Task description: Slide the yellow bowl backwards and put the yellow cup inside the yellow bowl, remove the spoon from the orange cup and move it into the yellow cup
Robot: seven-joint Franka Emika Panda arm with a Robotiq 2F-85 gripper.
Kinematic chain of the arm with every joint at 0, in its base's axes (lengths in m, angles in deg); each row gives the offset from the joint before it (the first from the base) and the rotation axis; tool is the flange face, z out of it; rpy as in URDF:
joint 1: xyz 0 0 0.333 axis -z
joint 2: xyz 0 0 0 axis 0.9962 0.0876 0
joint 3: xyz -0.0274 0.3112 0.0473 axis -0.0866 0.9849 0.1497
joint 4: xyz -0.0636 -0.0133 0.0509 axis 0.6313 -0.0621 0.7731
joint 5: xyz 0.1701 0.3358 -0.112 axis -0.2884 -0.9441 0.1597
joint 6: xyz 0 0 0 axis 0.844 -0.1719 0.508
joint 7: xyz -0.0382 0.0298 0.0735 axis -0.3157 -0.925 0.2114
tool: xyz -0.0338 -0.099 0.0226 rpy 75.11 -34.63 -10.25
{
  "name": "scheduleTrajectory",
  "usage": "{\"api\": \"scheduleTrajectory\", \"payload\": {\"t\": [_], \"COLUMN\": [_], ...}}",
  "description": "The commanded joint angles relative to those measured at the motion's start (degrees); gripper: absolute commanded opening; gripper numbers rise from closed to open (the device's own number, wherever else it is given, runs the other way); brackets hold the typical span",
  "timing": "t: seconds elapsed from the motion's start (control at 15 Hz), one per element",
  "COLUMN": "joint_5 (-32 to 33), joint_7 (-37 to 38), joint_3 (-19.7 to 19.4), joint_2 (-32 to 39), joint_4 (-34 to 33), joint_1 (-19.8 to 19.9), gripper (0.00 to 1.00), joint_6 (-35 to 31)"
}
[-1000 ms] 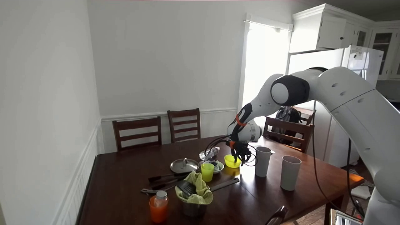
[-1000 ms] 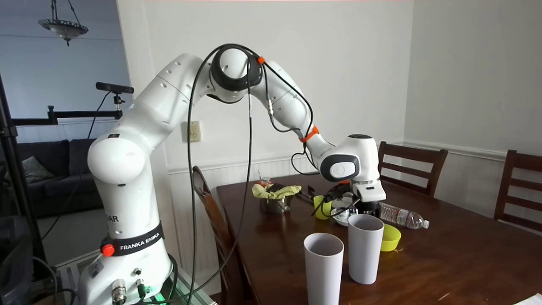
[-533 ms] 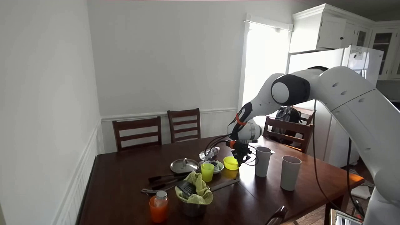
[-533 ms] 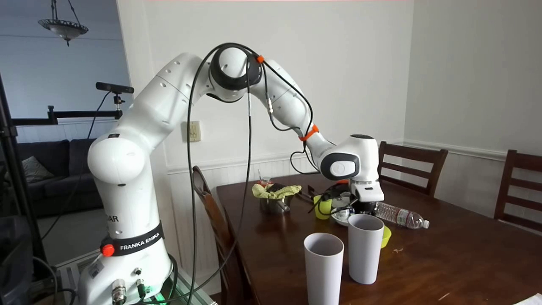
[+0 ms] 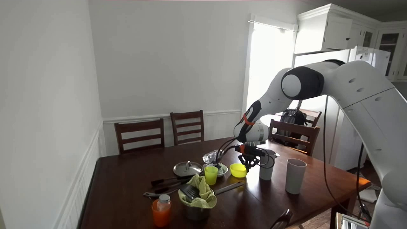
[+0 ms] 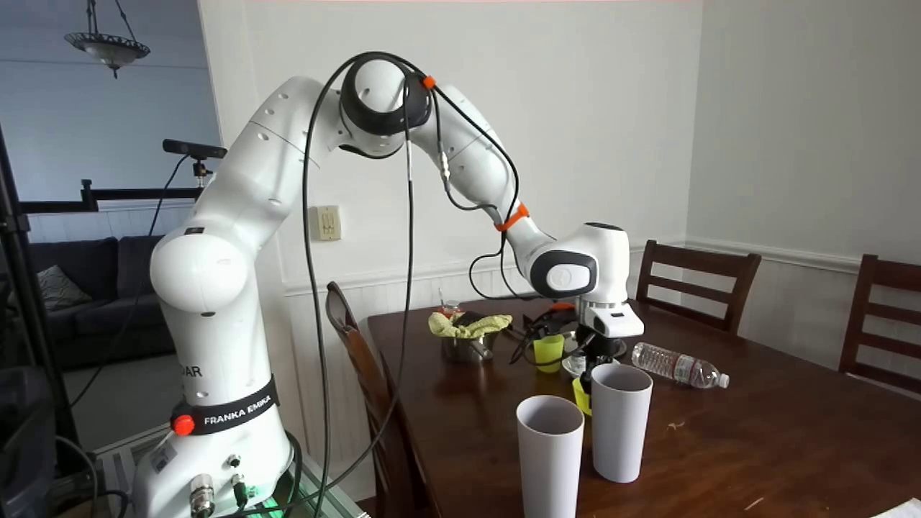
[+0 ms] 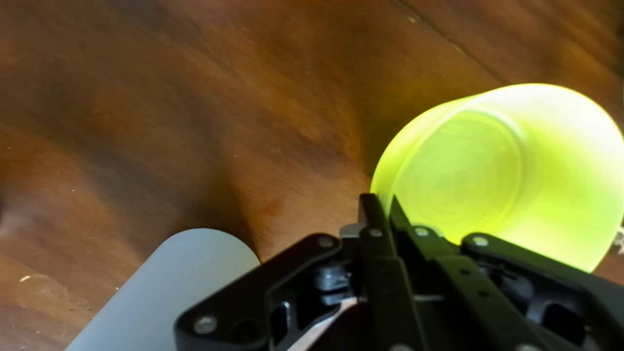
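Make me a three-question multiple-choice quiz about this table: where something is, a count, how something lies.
1. Where is the gripper?
A over the pot; B at the yellow bowl; C in the orange cup
2. How many tall grey cups?
A two; B four; C six
3. The water bottle is:
A upright; B upside down; C on its side

1 B: the wrist view shows it pinching the bowl's rim.
2 A: both exterior views show two.
3 C: both show it lying down.

- Black pincer, silvery screws along it
- Above the pincer: white, rounded arm, orange straps
- Well apart from the pincer: black collar lettered "FRANKA EMIKA"
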Motion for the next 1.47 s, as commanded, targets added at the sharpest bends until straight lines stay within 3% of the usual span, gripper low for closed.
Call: {"api": "scheduleTrajectory", "payload": {"t": [0.0,0.27,0.6,0.67,0.8,1.4], "joint_5": [3.5,5.2,10.9,11.9,13.3,13.3], "joint_7": [-7.9,-17.1,-23.7,-23.9,-24.2,-27.4], "joint_3": [-0.4,0.9,0.6,0.3,0.0,0.4], "joint_2": [-4.9,-7.8,-7.1,-6.9,-7.0,-15.1], "joint_4": [7.8,12.0,12.5,12.4,12.3,15.0], "joint_1": [-1.9,-3.2,-5.2,-5.4,-5.5,-4.8], "gripper": [0.01,0.01,0.03,0.27,0.33,0.97], "joint_6": [-1.0,-1.9,-0.1,-0.2,-0.6,0.2]}}
